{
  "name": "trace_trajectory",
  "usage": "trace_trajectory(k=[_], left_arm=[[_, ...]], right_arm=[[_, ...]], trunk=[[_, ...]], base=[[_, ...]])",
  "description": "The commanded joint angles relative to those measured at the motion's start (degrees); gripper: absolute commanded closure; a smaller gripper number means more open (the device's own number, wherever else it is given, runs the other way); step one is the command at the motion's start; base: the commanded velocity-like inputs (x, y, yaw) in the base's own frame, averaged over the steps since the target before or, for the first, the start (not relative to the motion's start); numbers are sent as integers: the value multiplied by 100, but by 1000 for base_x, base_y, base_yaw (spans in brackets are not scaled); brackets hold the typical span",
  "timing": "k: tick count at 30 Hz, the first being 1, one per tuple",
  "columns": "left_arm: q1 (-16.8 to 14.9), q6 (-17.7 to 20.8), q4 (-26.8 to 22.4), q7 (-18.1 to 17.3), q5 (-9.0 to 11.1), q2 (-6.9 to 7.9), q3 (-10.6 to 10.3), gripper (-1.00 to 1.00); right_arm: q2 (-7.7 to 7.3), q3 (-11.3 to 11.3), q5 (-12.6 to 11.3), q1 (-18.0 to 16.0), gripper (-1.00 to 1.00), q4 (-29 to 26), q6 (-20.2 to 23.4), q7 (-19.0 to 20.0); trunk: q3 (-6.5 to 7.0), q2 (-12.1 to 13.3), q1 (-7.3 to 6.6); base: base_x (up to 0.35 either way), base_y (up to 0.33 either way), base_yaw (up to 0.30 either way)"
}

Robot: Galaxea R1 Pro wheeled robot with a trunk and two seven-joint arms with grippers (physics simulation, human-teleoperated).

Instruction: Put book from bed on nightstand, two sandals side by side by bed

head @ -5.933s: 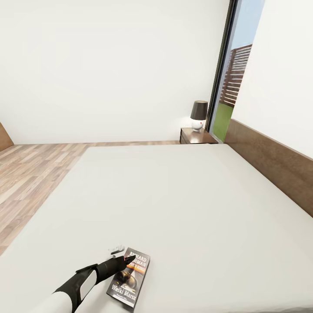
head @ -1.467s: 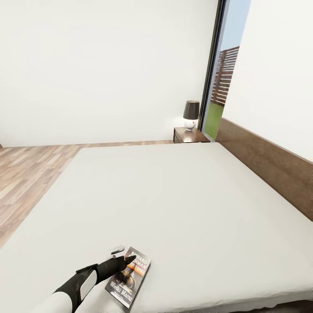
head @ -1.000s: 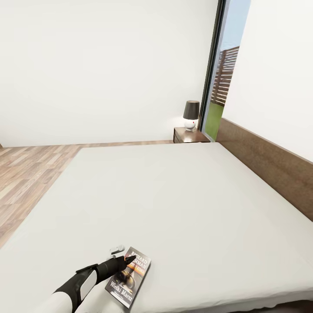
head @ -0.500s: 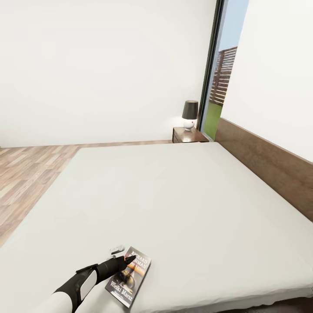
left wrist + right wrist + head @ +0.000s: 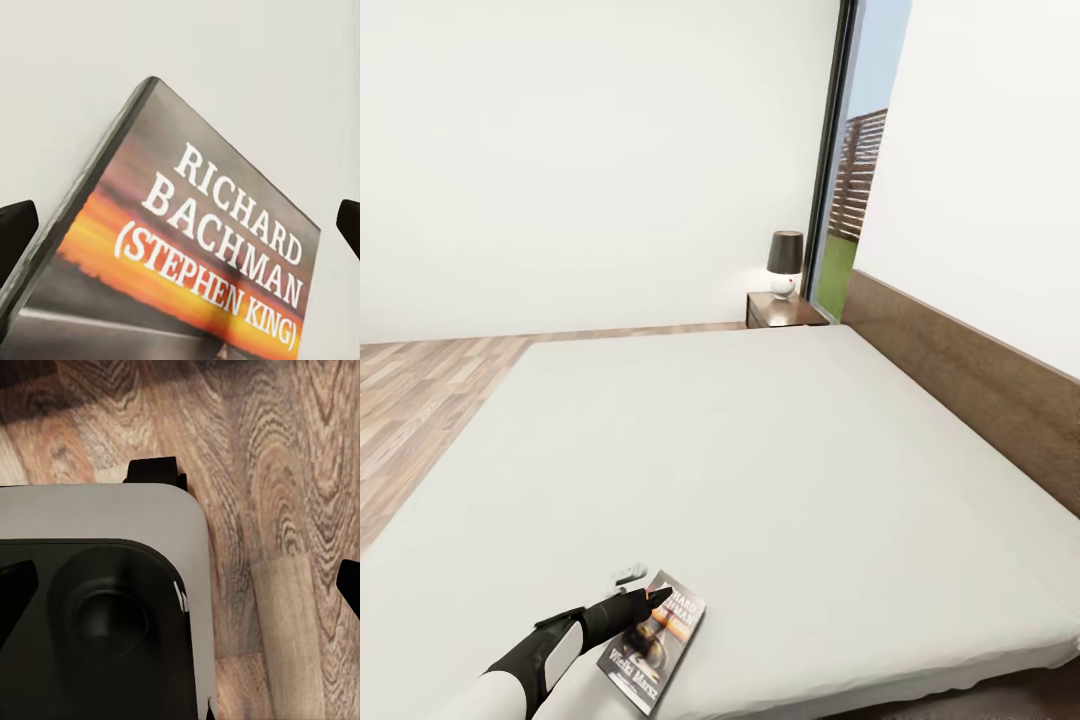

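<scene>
The book (image 5: 655, 640), dark with an orange band and white lettering, lies on the near edge of the grey bed (image 5: 760, 450). My left gripper (image 5: 645, 588) is open just above its top end. In the left wrist view the cover (image 5: 217, 247) lies between two dark fingertips (image 5: 15, 232) at the frame's sides. A dark nightstand (image 5: 780, 310) stands past the bed's far corner. My right gripper (image 5: 180, 585) is open over my own base and the wood floor. The sandals are out of view.
A lamp (image 5: 785, 262) with a dark shade stands on the nightstand. The brown headboard (image 5: 970, 380) runs along the right wall. A tall window (image 5: 855, 180) is behind the nightstand. Wood floor (image 5: 420, 400) lies left of the bed.
The camera has moved, so the bed slid up and left in view and its near edge now shows at the bottom right. The book stayed under my left gripper and turned slightly.
</scene>
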Motion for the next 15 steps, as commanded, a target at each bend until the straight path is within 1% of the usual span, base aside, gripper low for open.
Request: trace_trajectory(k=[1,15], left_arm=[[-2,60,-4,-22,38,-1,21,-100],[-2,57,-4,-22,38,-1,23,-100]], right_arm=[[-3,-48,41,-6,-100,16,-32,16],[-3,-46,41,-6,-100,16,-32,18]], trunk=[[-5,-2,-1],[-5,-2,-1]], base=[[0,0,-35],[0,0,-13]])
